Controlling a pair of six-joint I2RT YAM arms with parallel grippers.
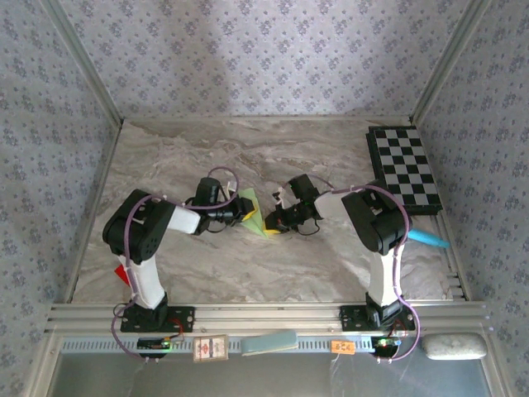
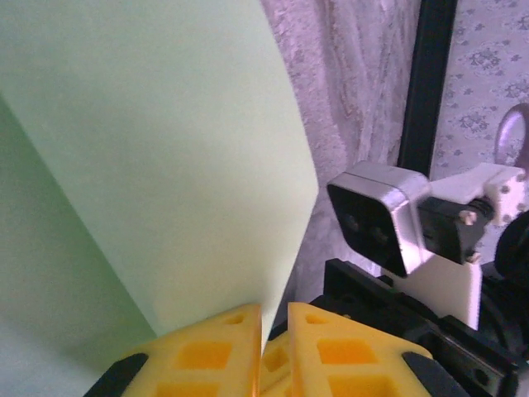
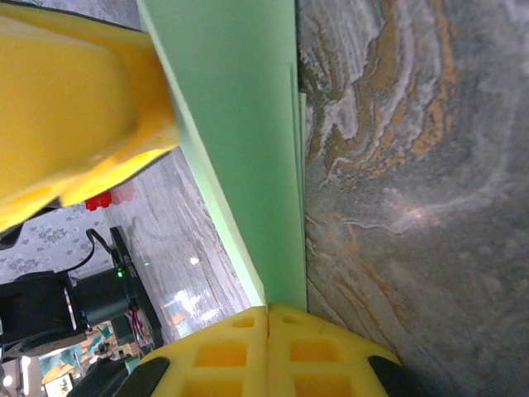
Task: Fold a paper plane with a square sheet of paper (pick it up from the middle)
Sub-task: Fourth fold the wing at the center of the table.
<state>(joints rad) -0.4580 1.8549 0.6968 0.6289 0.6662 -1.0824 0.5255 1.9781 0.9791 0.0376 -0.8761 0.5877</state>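
Both hands grasp the pale green paper plane [image 1: 253, 212] between them, near the middle of the tabletop [image 1: 190, 157].
The left hand [image 2: 274, 318] has its yellow fingers nipped almost together on the paper's lower edge, and the sheet rises broad and flat beyond them. The right hand [image 3: 268, 318] is clenched fully on a narrow folded strip of the same paper, with layered edges showing along one side. A checkerboard [image 1: 405, 169] lies in the far right corner, well apart.
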